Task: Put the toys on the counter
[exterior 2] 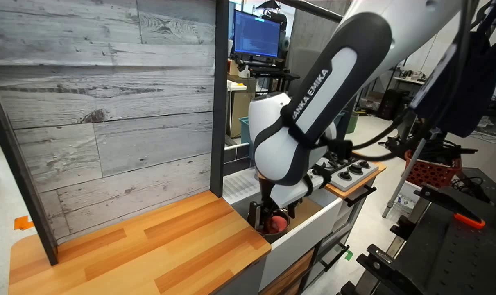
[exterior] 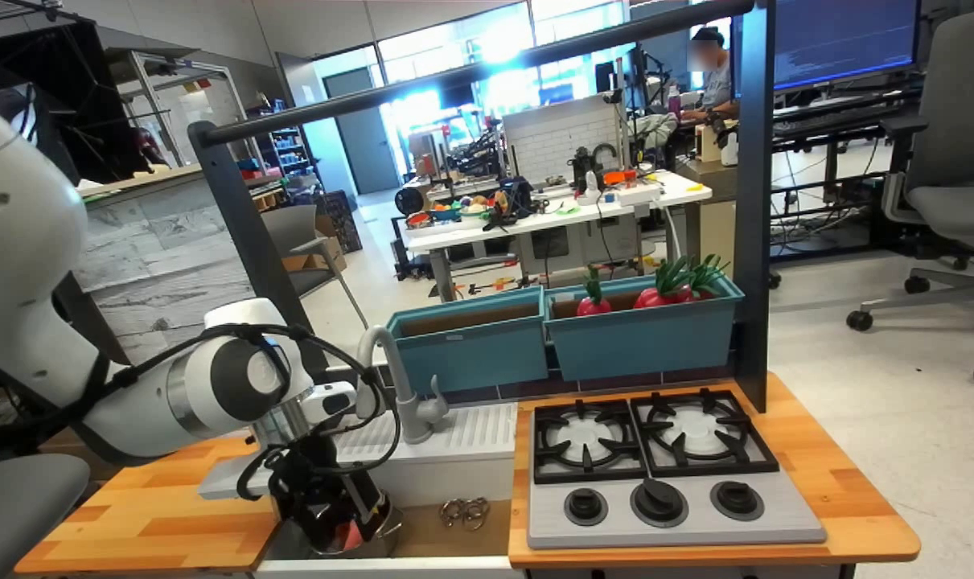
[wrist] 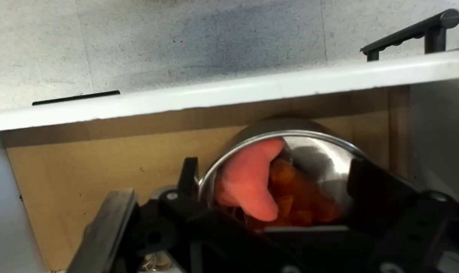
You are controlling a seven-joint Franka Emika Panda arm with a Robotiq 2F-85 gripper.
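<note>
- One end effector, with two fingers
- One round steel bowl
- One pink-red toy in the bowl, plus orange-red toys too blurred and overlapping to count
- One table, showing two wood-plank sections
- One sink with one faucet
- Metal pieces in the sink: too tangled to count
- One stove plate, two burners, three knobs
- Two teal planters, one of them bearing at least three red radish-like pieces
</note>
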